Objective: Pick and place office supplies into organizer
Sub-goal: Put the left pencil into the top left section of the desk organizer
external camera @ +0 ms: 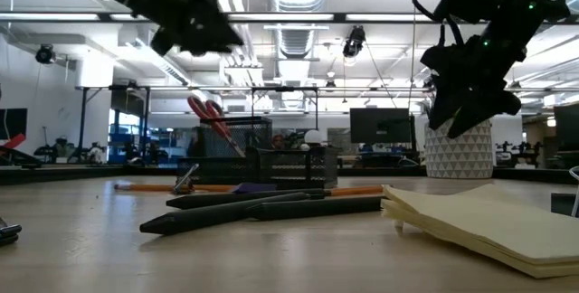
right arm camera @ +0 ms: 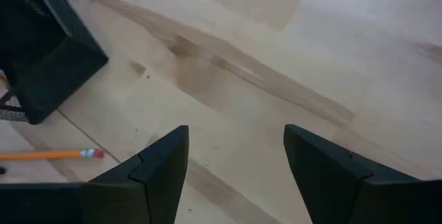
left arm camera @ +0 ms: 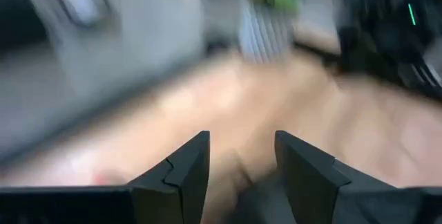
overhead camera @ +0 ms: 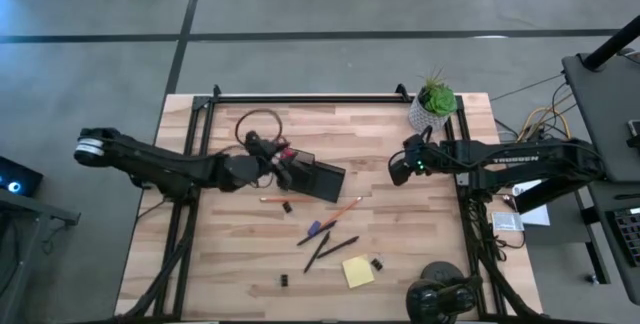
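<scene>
Yellow sticky-note pad (external camera: 479,221) lies closest to the low camera, flat on the wooden worktop (overhead camera: 400,254); seen from above it sits toward the front edge, with one tiny black binder clip (overhead camera: 377,263) just beside it and another binder clip (overhead camera: 283,280) well apart to its left; dark pens (overhead camera: 328,248) lie crossed near the middle of the worktop, and a purple-tipped pen (overhead camera: 316,228) lies just beyond them; orange pencil (overhead camera: 346,206) lies slanted near the organizer's front corner; a second orange pencil (overhead camera: 272,199) lies level in front of the organizer, with a third small clip (overhead camera: 287,206) just beside it.

Organizer (overhead camera: 318,178), black mesh, stands left of the worktop's centre; red-handled scissors (external camera: 210,117) stand tilted in it, handles up, at its left end.

Left claw (left arm camera: 239,158) hangs well above the organizer's left end, fingers apart with nothing between them; left wrist view is too blurred to show more.

Right claw (right arm camera: 235,156) hovers over bare wood at the right of the worktop, well apart from the organizer, fingers apart and empty; its wrist view takes in a corner of the organizer and the pencil's eraser end.

Green potted plant (overhead camera: 434,102) in a white pot stands at the far right corner.
</scene>
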Controlling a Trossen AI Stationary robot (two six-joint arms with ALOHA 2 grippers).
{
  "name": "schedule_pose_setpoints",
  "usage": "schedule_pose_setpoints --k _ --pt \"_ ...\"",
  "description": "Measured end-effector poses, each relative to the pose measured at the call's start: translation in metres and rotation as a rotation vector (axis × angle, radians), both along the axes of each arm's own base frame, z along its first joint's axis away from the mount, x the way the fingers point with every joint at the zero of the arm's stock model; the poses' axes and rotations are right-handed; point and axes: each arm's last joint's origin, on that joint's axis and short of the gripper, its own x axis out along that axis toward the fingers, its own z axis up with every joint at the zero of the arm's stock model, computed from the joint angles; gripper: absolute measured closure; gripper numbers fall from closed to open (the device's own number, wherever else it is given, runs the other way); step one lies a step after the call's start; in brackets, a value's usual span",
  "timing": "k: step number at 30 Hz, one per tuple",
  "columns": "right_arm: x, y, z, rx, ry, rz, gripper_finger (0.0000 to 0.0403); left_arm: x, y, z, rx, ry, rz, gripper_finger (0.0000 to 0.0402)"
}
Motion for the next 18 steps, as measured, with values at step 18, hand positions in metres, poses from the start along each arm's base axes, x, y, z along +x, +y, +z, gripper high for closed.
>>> schedule_pose_setpoints --k 18 --pt "0.014 -0.003 -0.026 -0.025 0.162 0.059 0.0172 -0.017 -0.043 -0.071 -0.126 0.622 -0.409 0.0297"
